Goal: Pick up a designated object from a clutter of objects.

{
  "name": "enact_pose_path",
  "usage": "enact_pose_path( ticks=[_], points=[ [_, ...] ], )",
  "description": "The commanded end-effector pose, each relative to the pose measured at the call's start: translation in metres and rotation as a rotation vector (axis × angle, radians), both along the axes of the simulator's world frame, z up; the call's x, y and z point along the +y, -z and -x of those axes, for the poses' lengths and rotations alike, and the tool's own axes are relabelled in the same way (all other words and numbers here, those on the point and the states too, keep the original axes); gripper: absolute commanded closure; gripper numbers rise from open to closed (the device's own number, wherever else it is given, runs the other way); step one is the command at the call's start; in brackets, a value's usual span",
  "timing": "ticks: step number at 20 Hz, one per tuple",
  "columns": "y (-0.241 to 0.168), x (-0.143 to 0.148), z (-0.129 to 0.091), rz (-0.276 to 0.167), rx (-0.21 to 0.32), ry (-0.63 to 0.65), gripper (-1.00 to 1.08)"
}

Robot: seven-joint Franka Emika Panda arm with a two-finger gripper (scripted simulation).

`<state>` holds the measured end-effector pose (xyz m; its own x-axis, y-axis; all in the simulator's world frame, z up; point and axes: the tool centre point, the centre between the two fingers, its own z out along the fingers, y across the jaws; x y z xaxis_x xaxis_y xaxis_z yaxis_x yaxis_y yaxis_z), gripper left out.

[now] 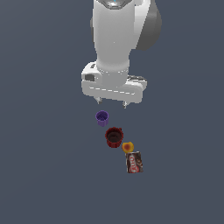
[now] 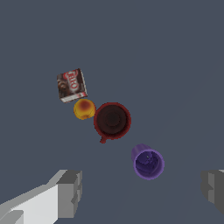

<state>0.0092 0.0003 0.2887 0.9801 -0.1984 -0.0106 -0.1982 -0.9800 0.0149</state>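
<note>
4 items lie in a loose diagonal line on the plain grey-blue floor (image 1: pixel 39 175) in the exterior view: a small purple cup (image 1: pixel 102 118) farthest back, a wider dark red cup (image 1: pixel 114 137) nearer, then the small round orange-yellow ball with a reddish patch (image 1: pixel 127 147) just beside the red cup on the exterior view's right, and a flat dark brown box with white lettering (image 1: pixel 134 162) nearest the camera, just beside the ball. The white gripper (image 1: pixel 111 103) hangs well above the floor, beyond the purple cup, its 2 fingers spread wide and holding nothing; this height probably gives it a survey of the whole clutter before it commits. In the wrist view the same 4 things show from above: the ball (image 2: pixel 84 109) sits wedged between the red cup (image 2: pixel 112 120) and the box (image 2: pixel 71 85), while the purple cup (image 2: pixel 148 162) lies closest to the gap between the grey fingertips (image 2: pixel 70 192). Since neighbours crowd the ball on 2 sides, closing across its free sides looks safest.
</note>
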Motion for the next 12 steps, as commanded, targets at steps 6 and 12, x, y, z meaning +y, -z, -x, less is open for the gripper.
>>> enact_pose_path(
  ticks=[6, 12],
  points=[
    [0.024, 0.011, -0.014, -0.003, -0.003, 0.167, -0.92],
    [0.044, 0.020, -0.026, -0.005, -0.005, 0.309, -0.92]
  ],
)
